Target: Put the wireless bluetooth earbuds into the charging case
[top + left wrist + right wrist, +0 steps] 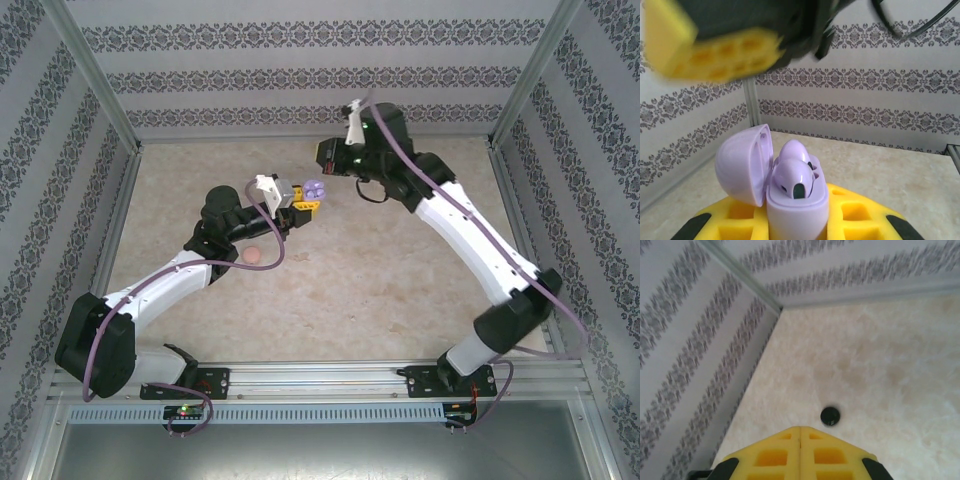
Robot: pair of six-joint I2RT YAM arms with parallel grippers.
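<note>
The purple charging case [797, 212] stands upright with its lid [742, 162] swung open to the left. My left gripper [797, 222] is shut on the case's lower body, one yellow finger on each side. Two purple wireless bluetooth earbuds [796, 176] sit side by side in the case's wells, their rounded heads sticking up. From above, the case [315, 189] is held over the middle of the table by the left gripper [304, 206]. My right gripper [324, 158] hovers just behind and above it. Its yellow fingers are pressed together with nothing between them [800, 432].
A small black round disc [830, 415] lies on the beige table [880, 370] below the right gripper. A pink round disc [253, 256] lies near the left forearm. Patterned walls close the table in at the back and both sides. One blurred yellow right finger [715, 57] hangs above the case.
</note>
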